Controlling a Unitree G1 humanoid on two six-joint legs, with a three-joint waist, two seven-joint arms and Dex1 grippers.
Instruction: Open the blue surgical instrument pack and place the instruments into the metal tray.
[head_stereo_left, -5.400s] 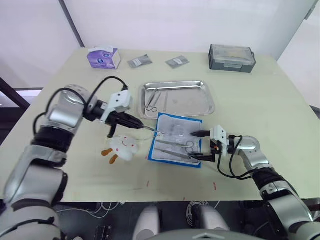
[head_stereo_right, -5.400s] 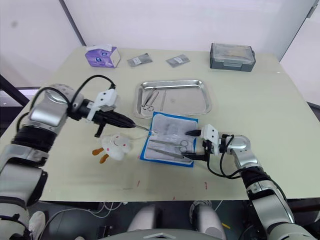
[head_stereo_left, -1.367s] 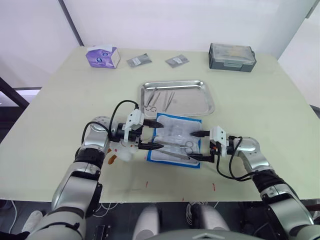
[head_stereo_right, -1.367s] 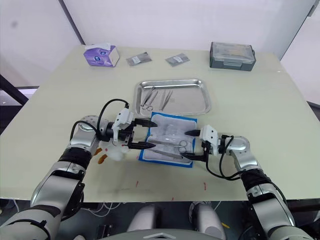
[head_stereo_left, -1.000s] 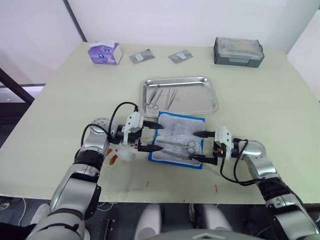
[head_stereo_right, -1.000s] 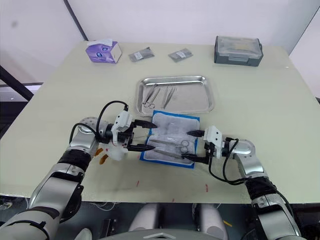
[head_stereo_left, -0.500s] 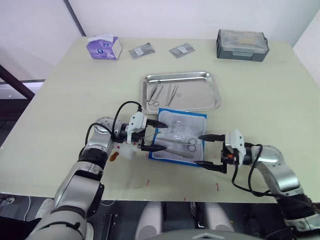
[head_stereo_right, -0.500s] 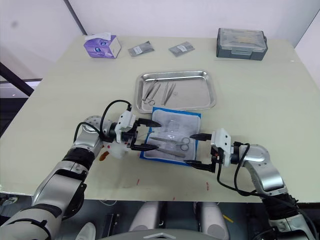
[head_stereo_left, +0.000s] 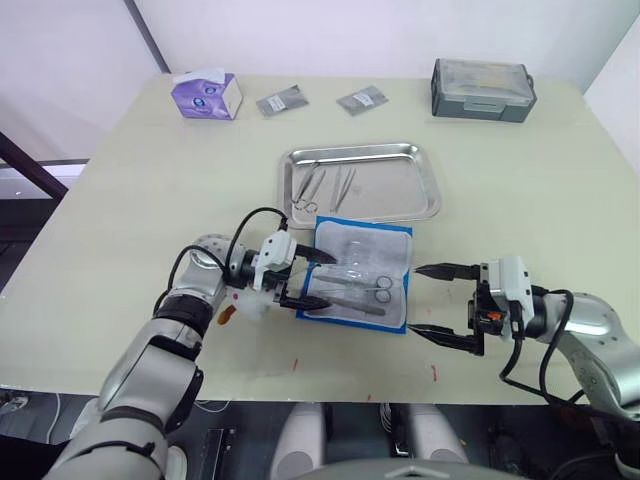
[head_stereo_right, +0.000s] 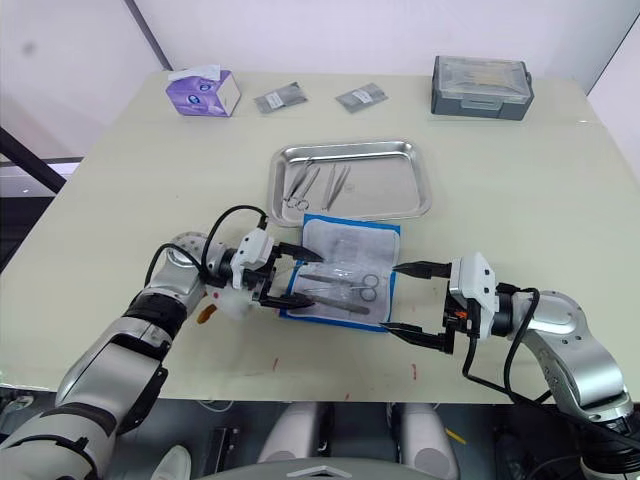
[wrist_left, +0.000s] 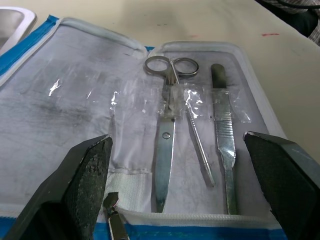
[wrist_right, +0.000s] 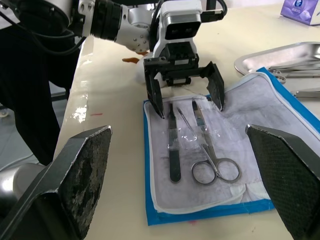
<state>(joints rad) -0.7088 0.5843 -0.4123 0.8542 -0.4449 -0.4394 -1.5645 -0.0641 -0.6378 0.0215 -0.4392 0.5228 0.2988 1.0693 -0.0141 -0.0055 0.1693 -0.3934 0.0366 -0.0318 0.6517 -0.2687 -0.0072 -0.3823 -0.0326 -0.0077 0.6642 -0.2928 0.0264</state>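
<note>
My left gripper (head_stereo_left: 312, 279) sits low at the pack's (head_stereo_left: 390, 240) left edge, forearm stretched across the table, fingers spread wide over the scissors (wrist_left: 167, 125) and the other tools in the open lining. The tray (head_stereo_left: 395, 190) is just behind the pack, a few instruments (head_stereo_left: 322, 186) in it. My right gripper (head_stereo_left: 442, 303) hovers off the pack's right side, fingers wide apart, holding nothing.

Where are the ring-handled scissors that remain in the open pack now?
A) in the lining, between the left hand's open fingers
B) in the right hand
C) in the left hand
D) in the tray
A: the scissors lie in the pack lining, and the left hand is open around them.
</note>
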